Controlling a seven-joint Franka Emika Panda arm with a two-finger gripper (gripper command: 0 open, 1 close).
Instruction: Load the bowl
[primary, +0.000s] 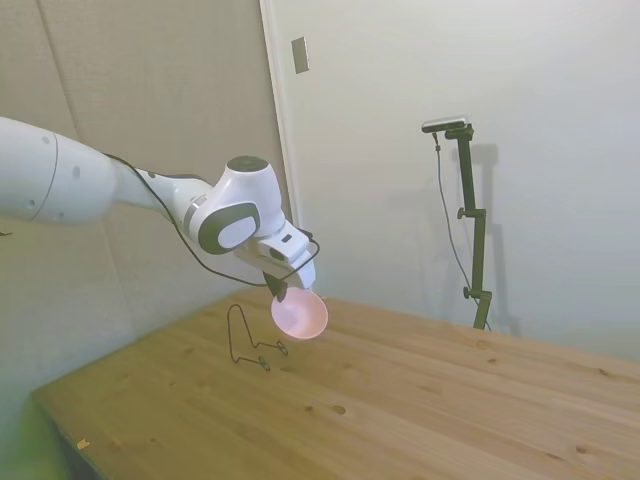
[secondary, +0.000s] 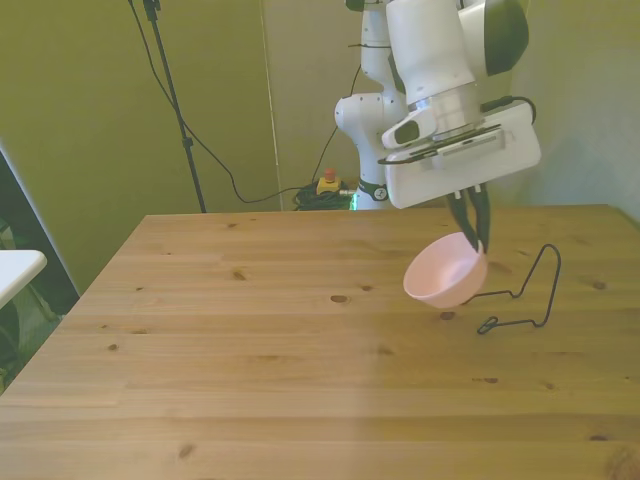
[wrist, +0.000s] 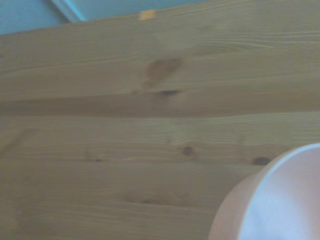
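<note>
The bowl (secondary: 446, 274) is held by its rim between the closed fingers of the gripper (secondary: 473, 238), tilted and lifted clear of the table (secondary: 250, 360). It hangs just beside a black wire rack (secondary: 525, 295), on the front view's left of it. In the wrist view, part of the bowl (wrist: 280, 200) is seen above the blurred wood.

Bare table (secondary: 250, 350) all round; only a wire rack (secondary: 525, 295) beside the raised bowl (secondary: 445, 275).

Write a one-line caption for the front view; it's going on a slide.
Gripper holds the tilted pink bowl by its rim above the wooden table, beside a black wire rack.
</note>
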